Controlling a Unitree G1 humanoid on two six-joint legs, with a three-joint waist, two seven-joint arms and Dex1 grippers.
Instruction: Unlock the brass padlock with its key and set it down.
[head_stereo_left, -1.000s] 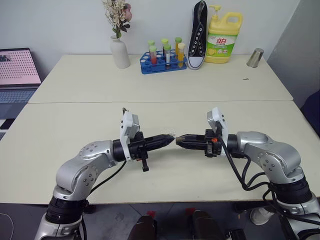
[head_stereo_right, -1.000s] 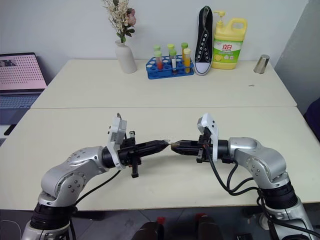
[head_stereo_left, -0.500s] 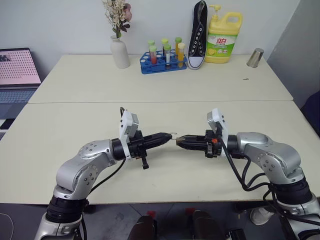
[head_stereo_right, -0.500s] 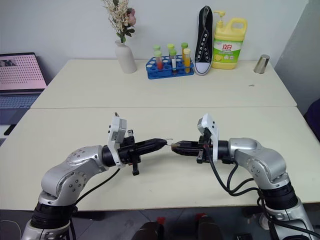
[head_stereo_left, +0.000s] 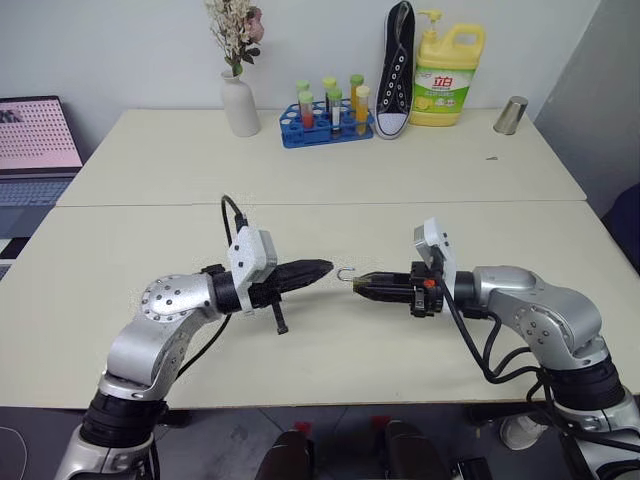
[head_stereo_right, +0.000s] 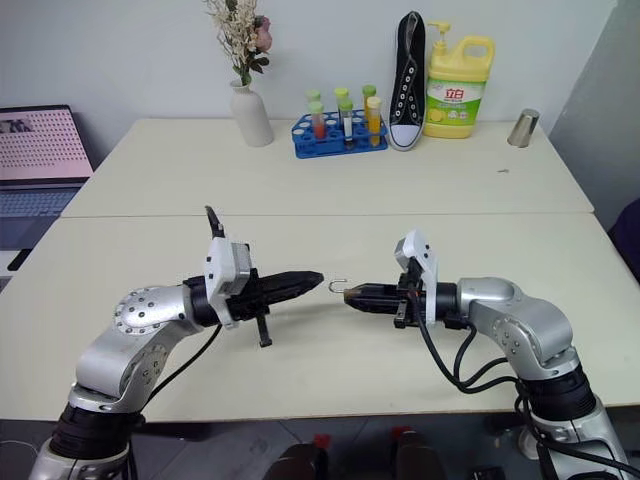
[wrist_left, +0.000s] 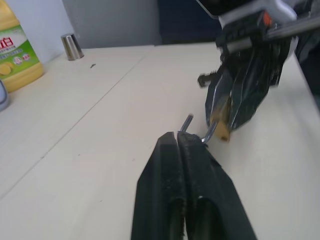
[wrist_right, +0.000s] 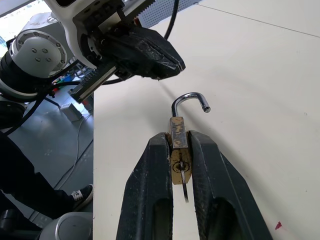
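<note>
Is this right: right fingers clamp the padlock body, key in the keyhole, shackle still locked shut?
Not quite. The shackle is open: its free end hangs clear of the brass padlock body, as the right wrist view shows. The rest holds: the right gripper clamps the body, and the key sits in the keyhole.

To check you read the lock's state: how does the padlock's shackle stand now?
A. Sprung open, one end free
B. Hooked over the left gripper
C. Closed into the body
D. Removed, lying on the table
A: in the right wrist view the shackle curves up from the brass padlock with one end hanging free.
</note>
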